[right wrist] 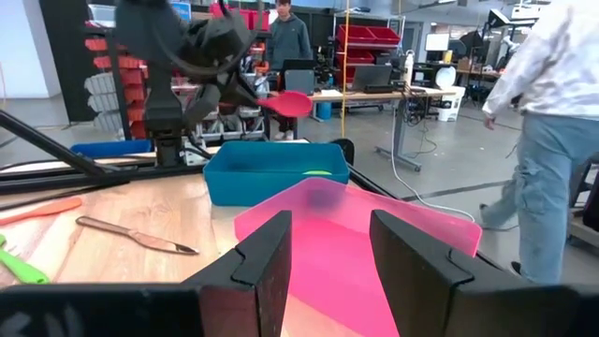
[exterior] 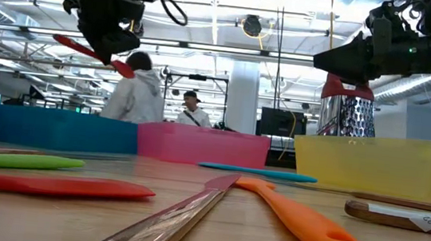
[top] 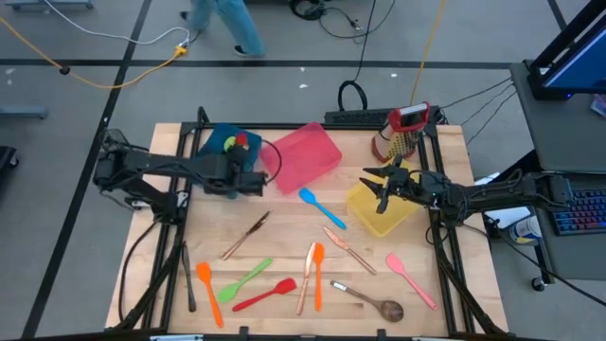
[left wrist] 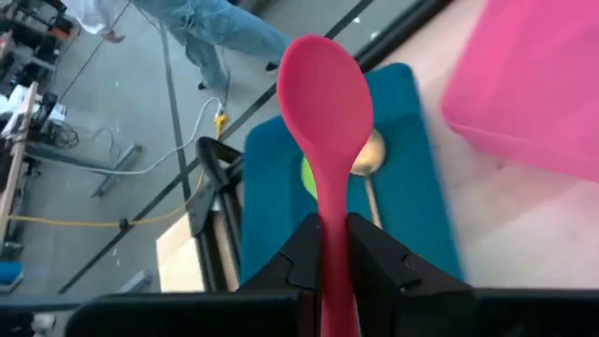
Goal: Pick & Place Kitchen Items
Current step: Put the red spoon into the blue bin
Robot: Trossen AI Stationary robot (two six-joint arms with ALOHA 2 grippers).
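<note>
My left gripper (top: pixel 240 163) hangs over the near edge of the blue bin (top: pixel 227 142), shut on a red silicone spoon (left wrist: pixel 325 103). The spoon's bowl is above the bin, which holds a green utensil and a wooden spoon. In the low view the left gripper (exterior: pixel 105 41) is high above the table, with the red spoon (exterior: pixel 94 53) crossing it. My right gripper (top: pixel 377 185) waits open above the yellow bin (top: pixel 379 213); its fingers (right wrist: pixel 271 267) have nothing between them. Several utensils lie flat on the near half of the table, among them a blue spatula (top: pixel 322 208) and a wooden spoon (top: pixel 374 303). My left gripper pinches the red spoon's handle (left wrist: pixel 333 245) between its two fingers, a little behind the bowl. The handle runs back along the fingers, which slant down toward the table's far side. The spoon is lifted clear, with its bowl end (exterior: pixel 125 68) lower than its handle end.
The pink bin (top: pixel 305 156) sits tilted between the blue and yellow bins. A red-topped metal grater (top: pixel 402 133) stands at the far right. On the near half of the table lie orange (top: pixel 208 289), green (top: pixel 246 278), red (top: pixel 265 296) and pink (top: pixel 409 277) spatulas and copper cutlery (top: pixel 246 235). People stand beyond the table.
</note>
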